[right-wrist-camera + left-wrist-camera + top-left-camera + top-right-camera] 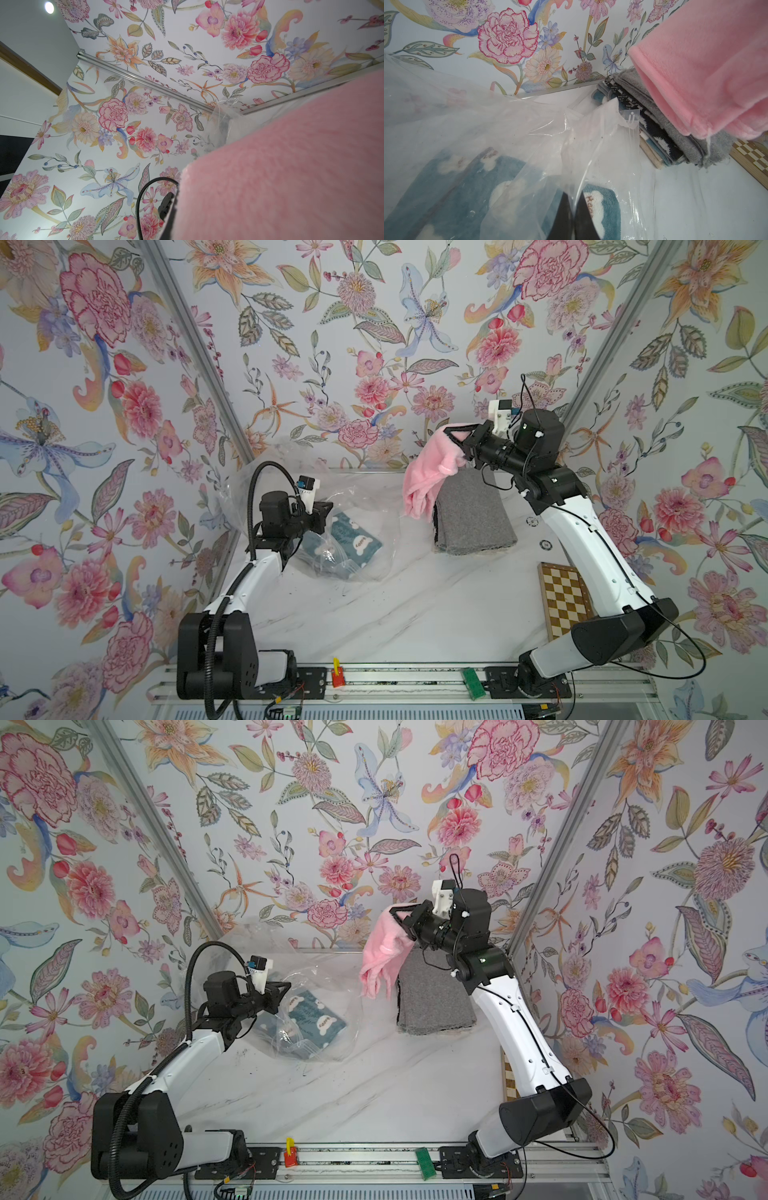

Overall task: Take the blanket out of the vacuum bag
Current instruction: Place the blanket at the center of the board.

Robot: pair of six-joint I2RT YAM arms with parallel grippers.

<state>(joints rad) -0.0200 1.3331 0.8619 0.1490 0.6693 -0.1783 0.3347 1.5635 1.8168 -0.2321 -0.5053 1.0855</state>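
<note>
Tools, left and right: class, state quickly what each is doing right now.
Left tool: closed, pinching the crinkly transparent plastic vacuum bag.
Right tool: closed, holding the fluffy pink blanket.

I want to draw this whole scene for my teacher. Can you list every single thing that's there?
vacuum bag: 1, see-through, on the table's left part
cloud blanket: 1, teal with white clouds, inside the vacuum bag
pink blanket: 1, pink, hanging above the blanket stack
blanket stack: 1, grey on top, far right of the table
chessboard: 1, brown and cream, table's right edge
small discs: 2, dark and white, between stack and chessboard
red-and-yellow piece: 1, front rail
green piece: 1, front rail
table: 1, white marble
walls: flowery, all around
left gripper: 1, black, shut on the vacuum bag
right gripper: 1, black, shut on the pink blanket
</note>
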